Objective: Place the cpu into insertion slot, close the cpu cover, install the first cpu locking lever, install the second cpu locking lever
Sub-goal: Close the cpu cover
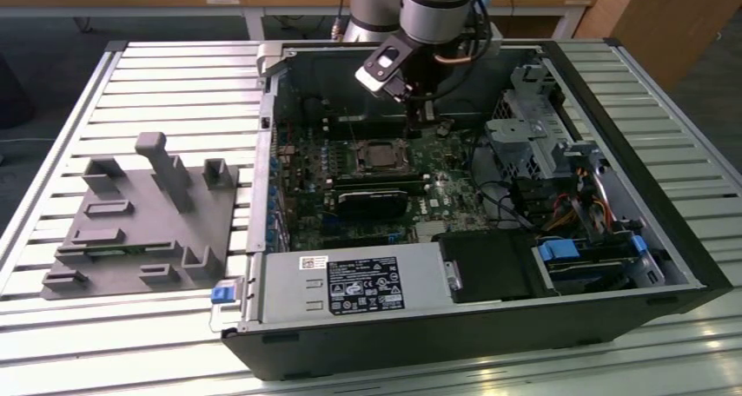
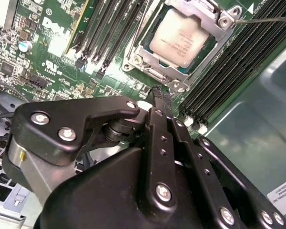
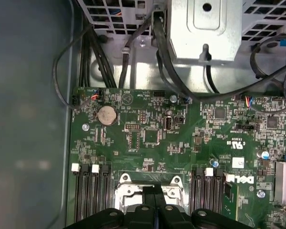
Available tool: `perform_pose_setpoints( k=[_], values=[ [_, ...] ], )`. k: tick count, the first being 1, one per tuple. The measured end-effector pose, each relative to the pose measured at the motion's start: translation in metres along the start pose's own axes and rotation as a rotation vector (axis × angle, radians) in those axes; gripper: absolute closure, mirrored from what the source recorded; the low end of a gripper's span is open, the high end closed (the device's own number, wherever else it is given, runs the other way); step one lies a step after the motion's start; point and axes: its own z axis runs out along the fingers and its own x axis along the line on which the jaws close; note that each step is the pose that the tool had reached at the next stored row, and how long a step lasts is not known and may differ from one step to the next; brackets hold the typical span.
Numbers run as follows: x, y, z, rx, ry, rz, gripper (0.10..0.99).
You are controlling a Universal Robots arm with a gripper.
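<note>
Now, exterior view: black two-finger gripper [image 1: 415, 125] hanging inside open black computer case [image 1: 406, 357], just beside small square silvery-rimmed insertion slot [image 1: 377, 155] on green circuit board [image 1: 453, 201]. Second wrist view: fingers [image 2: 158, 102] pressed together, empty; dull silvery square cpu [image 2: 181, 38] seated in slot, thin silvery frame-shaped cpu cover [image 2: 218, 18] flat around it. First wrist view: closed fingertips near cover's edge.

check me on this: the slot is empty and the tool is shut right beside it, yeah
Not empty: the cpu sits in the slot, showing through the cover window in the second wrist view. The tool is shut right beside it, as you said.
</note>
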Motion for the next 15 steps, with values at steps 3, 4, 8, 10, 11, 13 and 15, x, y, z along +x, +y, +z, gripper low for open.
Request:
perform_pose_setpoints(
  k=[3, 4, 8, 10, 11, 13, 15],
  values=[
    [0.0000, -0.0022, 0.0011, 0.000, 0.0001, 0.000, 0.980],
    [0.0000, -0.0029, 0.0017, 0.000, 0.0000, 0.000, 0.980],
    [0.0001, -0.0096, 0.0041, 0.000, 0.0000, 0.000, 0.980],
    [0.0003, -0.0186, 0.0044, 0.000, -0.0002, 0.000, 0.980],
    [0.0004, -0.0222, 0.0047, 0.000, -0.0002, 0.000, 0.980],
    [0.0005, -0.0260, 0.0059, 0.001, 0.0000, 0.000, 0.980],
    [0.0004, -0.0265, 0.0089, 0.003, 0.0000, 0.000, 0.980]
  ],
)
